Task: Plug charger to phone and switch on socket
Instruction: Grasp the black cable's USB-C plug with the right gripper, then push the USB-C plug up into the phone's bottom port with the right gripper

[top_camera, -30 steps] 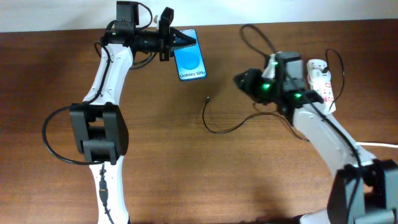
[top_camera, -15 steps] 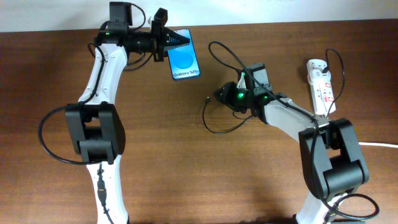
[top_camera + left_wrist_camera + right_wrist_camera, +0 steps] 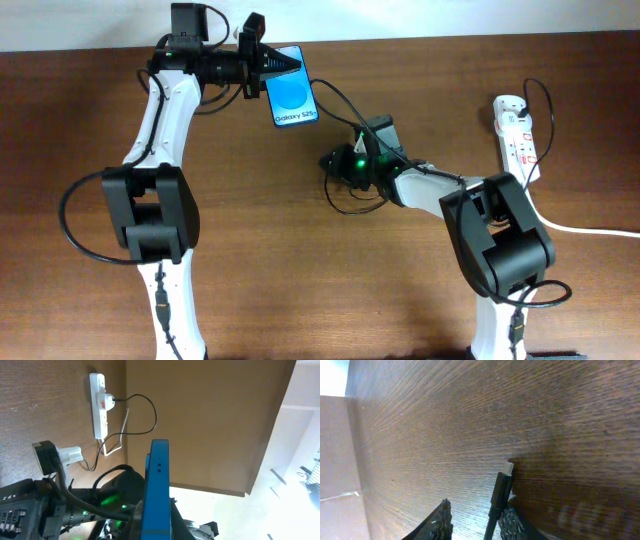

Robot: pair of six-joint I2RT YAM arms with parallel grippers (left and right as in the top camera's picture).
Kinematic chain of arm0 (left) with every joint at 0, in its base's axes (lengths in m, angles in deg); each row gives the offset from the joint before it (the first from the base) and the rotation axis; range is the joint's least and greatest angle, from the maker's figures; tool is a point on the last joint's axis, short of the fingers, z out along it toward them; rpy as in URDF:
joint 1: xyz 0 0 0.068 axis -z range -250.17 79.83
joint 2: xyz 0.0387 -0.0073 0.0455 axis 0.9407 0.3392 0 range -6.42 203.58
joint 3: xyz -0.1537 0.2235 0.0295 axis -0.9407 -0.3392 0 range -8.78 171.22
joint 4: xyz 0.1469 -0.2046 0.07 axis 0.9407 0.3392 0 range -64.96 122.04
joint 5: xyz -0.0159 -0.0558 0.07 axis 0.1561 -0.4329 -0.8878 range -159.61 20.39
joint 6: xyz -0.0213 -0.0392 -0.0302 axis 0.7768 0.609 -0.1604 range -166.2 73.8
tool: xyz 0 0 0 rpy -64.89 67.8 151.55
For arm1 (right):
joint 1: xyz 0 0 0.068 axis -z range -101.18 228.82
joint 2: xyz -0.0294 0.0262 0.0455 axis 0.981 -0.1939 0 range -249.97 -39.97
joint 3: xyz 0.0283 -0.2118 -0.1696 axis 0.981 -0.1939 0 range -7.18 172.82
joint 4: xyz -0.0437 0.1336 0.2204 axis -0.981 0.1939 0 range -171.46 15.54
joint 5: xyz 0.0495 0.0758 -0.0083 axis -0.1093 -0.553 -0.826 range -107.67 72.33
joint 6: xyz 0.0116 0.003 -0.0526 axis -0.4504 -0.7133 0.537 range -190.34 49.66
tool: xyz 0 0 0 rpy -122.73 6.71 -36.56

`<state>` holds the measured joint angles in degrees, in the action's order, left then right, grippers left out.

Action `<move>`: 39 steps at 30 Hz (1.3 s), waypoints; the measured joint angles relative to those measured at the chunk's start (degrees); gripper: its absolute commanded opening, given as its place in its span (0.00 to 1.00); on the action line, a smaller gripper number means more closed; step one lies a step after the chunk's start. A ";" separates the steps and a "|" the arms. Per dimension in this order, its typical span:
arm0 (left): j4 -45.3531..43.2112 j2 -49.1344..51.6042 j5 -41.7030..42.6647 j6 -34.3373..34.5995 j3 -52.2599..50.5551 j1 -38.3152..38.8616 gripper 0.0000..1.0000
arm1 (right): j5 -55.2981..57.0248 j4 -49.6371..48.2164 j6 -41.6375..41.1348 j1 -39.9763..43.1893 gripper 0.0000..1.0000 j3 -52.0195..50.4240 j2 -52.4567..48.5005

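One phone clamped; charger perhaps straddled.

Even, soft light from above fills the overhead view. The brown table shows no glare, only faint, diffuse shadows beside the arms. The phone screen glows bright blue, and a green light shines on the right arm's wrist. The pale strip beyond the far table edge is bright.

In the left wrist view the right side is washed out to near white. The near phone edge is soft, while the far socket is crisp.

In the right wrist view the wood grain is sharp at centre but smeared at lower right. A dark shadow lies beside the plug tip. The right gripper is dark, its fingers blurred. The top left corner is blown out.
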<state>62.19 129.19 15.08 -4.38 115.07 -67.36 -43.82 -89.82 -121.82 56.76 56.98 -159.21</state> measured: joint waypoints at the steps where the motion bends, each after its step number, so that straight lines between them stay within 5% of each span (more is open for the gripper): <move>1: 0.00 0.00 0.00 0.00 0.00 0.00 0.00 | -0.13 -0.09 -0.17 -0.07 0.28 0.02 -0.09; 7: 0.00 0.00 0.02 0.00 0.00 0.00 0.00 | -1.01 1.44 -0.22 -0.17 0.04 0.15 -0.72; 11: -0.02 0.00 0.02 0.00 0.00 0.00 0.00 | -9.09 1.97 8.24 1.38 0.04 0.55 -1.62; 14: 0.00 0.00 -0.07 -0.02 0.00 0.00 0.00 | -18.25 12.07 19.76 6.34 0.04 6.45 -1.51; 18: 0.09 0.00 -0.26 -0.70 0.00 0.00 0.00 | -21.81 39.30 39.80 12.70 0.04 14.51 10.12; 25: -0.02 0.00 2.54 -3.34 0.00 2.67 0.00 | -32.37 53.13 47.15 21.29 0.04 15.47 37.38; 28: -0.07 0.00 2.97 -3.48 0.00 4.96 0.00 | -31.80 52.35 41.05 19.87 0.04 14.82 38.03; 34: -1.53 0.00 3.30 -3.72 0.00 3.74 0.00 | -32.81 9.22 8.11 10.08 0.04 -5.01 37.75; 39: -1.81 0.00 3.41 -3.74 0.00 2.75 0.00 | -28.89 -0.90 -4.92 0.13 0.04 -8.79 34.84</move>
<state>60.37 129.19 18.49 -8.11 115.07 -64.61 -72.72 -90.71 -126.74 56.89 48.20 -124.37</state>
